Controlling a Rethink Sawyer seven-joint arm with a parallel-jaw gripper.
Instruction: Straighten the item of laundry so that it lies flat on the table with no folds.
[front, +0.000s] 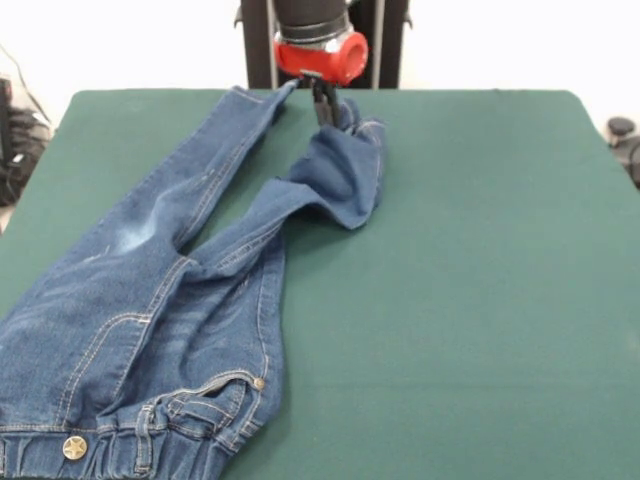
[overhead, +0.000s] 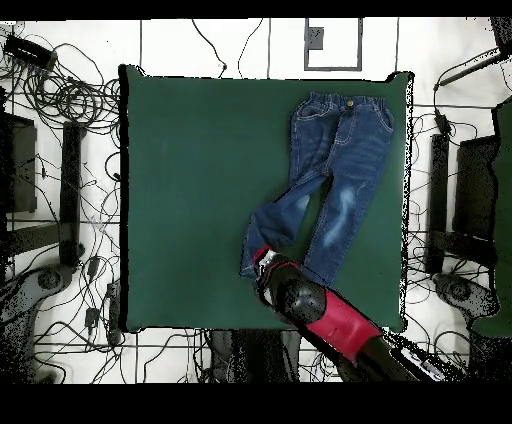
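The blue denim jeans (front: 150, 300) lie on the left part of the green table (front: 480, 250), with the waistband at the near left edge. One leg runs straight to the far edge. The other leg bends right, and its end is bunched and folded over (front: 345, 175). My gripper (front: 325, 108) hangs under the red wrist at the far edge and is shut on that leg's cuff, which it holds slightly raised. In the overhead view the jeans (overhead: 340, 150) lie on the right of the table (overhead: 190, 180), and the gripper (overhead: 266, 262) is at the end of the bent leg.
The robot's black pedestal (front: 260, 40) stands just behind the far edge. The jeans' waistband reaches the near edge. Cables (overhead: 60, 90) and dark equipment lie on the floor around the table.
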